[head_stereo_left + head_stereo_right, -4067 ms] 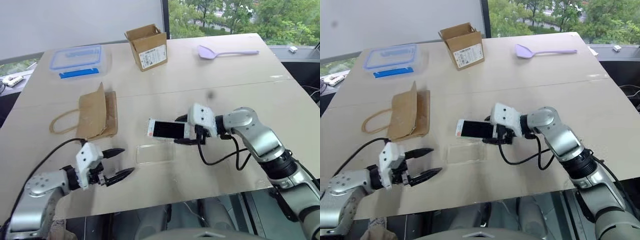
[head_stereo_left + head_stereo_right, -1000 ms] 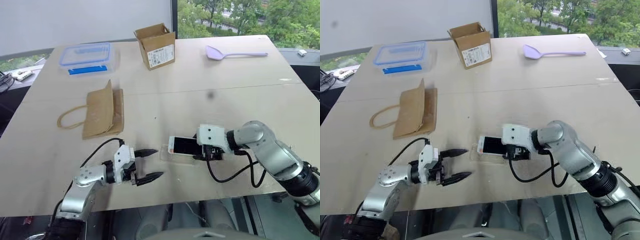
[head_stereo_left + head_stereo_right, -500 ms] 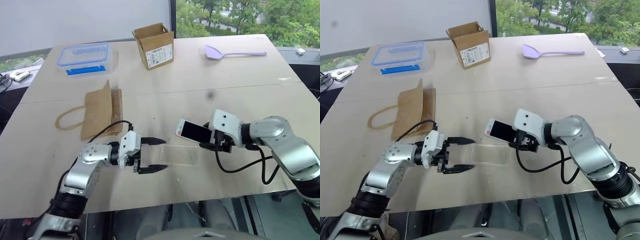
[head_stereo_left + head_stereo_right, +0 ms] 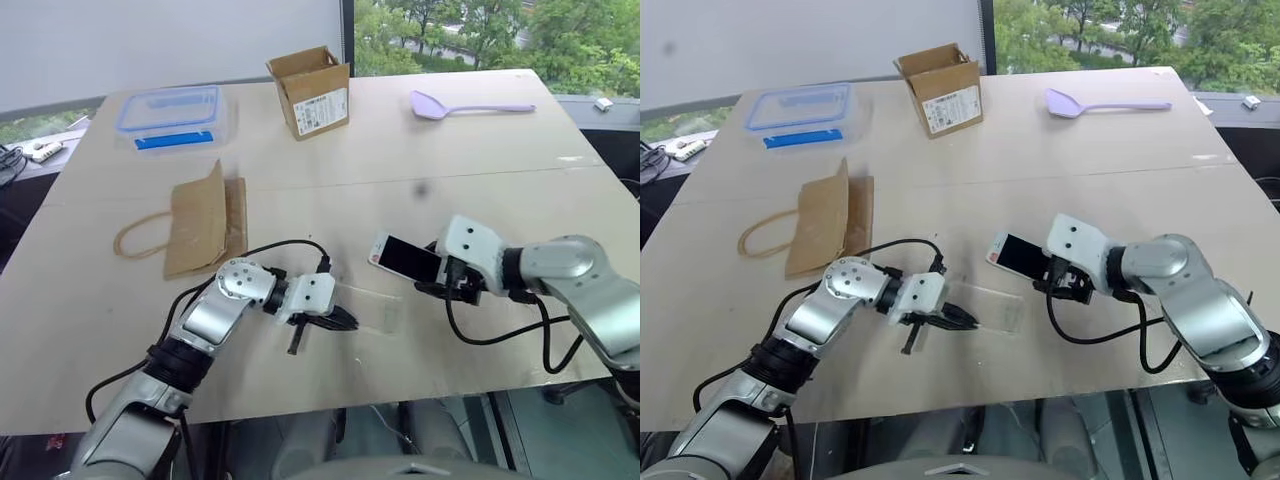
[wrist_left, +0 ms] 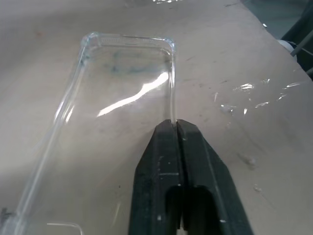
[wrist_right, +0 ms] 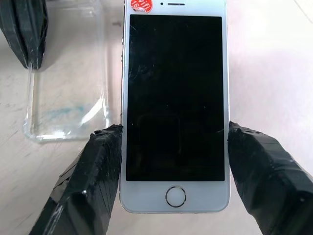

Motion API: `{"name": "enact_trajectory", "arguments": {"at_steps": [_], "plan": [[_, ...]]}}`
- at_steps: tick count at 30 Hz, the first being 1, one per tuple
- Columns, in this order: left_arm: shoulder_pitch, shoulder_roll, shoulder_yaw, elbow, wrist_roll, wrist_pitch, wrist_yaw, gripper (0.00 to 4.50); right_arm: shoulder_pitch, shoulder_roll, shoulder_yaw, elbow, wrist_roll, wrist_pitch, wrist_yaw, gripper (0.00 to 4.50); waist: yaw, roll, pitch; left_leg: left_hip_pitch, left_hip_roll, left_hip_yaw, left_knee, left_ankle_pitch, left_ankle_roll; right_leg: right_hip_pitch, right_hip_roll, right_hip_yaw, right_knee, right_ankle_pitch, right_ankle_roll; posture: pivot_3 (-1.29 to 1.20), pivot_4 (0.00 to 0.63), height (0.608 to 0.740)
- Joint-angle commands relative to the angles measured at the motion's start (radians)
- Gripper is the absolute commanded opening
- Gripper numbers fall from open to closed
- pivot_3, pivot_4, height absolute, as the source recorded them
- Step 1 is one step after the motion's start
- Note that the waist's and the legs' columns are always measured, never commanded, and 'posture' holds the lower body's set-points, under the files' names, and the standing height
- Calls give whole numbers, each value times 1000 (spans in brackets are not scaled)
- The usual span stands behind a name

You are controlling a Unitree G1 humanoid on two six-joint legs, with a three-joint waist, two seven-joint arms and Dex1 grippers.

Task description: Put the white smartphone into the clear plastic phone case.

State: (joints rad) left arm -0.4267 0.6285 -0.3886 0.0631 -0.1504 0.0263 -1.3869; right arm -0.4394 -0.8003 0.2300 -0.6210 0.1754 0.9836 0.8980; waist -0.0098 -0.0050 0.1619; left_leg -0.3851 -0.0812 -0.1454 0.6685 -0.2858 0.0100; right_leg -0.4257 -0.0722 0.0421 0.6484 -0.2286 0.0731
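Note:
The white smartphone point(image 4: 405, 258), black screen up, is held tilted above the table by its two long sides in my right gripper point(image 4: 432, 272); its fingers point(image 6: 102, 161) press both sides near the home button. The clear plastic phone case point(image 4: 375, 308) lies flat on the table, just left of and below the phone. My left gripper point(image 4: 348, 322) is shut, its tips pinching one long rim of the case point(image 5: 112, 98). The right wrist view shows the case point(image 6: 68, 93) beside the phone point(image 6: 175, 98), not under it.
A brown paper bag point(image 4: 200, 225) lies to the left of the middle. At the back stand a clear box with a blue-rimmed lid point(image 4: 172, 112) and an open cardboard box point(image 4: 310, 90); a purple spoon point(image 4: 465, 104) lies far right. The table's front edge runs close below both grippers.
My left gripper swung right to the case and shut on its rim. My right gripper kept hold of the phone and carried it level to the right.

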Motion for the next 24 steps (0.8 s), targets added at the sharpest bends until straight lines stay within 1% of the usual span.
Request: {"name": "enact_trajectory", "arguments": {"at_steps": [1, 4, 9, 13, 16, 18, 22, 24], "plan": [[-33, -14, 13, 21, 30, 72, 56, 0, 17, -16, -55, -71, 27, 16, -32, 2885, 2, 0, 0, 0, 0, 0, 0, 0, 0, 1, 0, 0, 0, 0, 0, 0, 150, 740], [-119, -49, 39, 85, 43, 76, 108, 0, 35, -15, -79, -89, 43, 35, -56, 2884, 7, -1, 1, 2, -1, -2, 1, 0, 0, 4, 0, -2, 0, 0, 1, 0, 150, 740], [-219, -90, 36, 196, 53, 0, 93, 0, 55, -38, -111, -98, 65, 32, -74, 2882, 1, -1, 1, 2, -1, -1, 2, 0, 0, 4, 0, -2, 1, 1, 2, 0, 150, 740], [-232, -111, 31, 243, 64, -15, 94, 0, 47, -48, -118, -87, 73, 18, -90, 2881, -7, -1, 1, 1, -1, 0, 1, 0, 0, 3, 0, 0, -1, 1, 2, 0, 150, 740], [-221, -125, 26, 259, 60, -12, 77, 0, 35, -47, -114, -74, 74, 5, -102, 2881, -5, -1, 1, -2, -1, 0, 1, 0, 0, -1, 0, 0, -1, 1, 2, 0, 150, 740], [-217, -142, 20, 292, 82, -24, 99, 0, 28, -44, -101, -58, 70, -12, -107, 2879, -3, -1, 1, -4, -1, 0, 2, 0, 0, -3, 0, 0, 0, 1, 2, 0, 150, 740], [-206, -166, 39, 255, 71, 113, 148, 0, 24, -53, -82, -27, 60, -53, -104, 2879, 3, -2, 1, -5, -1, -1, 3, 0, 1, -3, 0, 0, 0, 1, 2, 0, 150, 740], [-194, -163, 42, 225, 78, 126, 162, 0, 22, -58, -78, -13, 57, -72, -99, 2878, 4, -2, 1, -5, -1, -1, 3, 0, 1, -3, 0, 0, 1, 1, 2, 0, 150, 740]]}}
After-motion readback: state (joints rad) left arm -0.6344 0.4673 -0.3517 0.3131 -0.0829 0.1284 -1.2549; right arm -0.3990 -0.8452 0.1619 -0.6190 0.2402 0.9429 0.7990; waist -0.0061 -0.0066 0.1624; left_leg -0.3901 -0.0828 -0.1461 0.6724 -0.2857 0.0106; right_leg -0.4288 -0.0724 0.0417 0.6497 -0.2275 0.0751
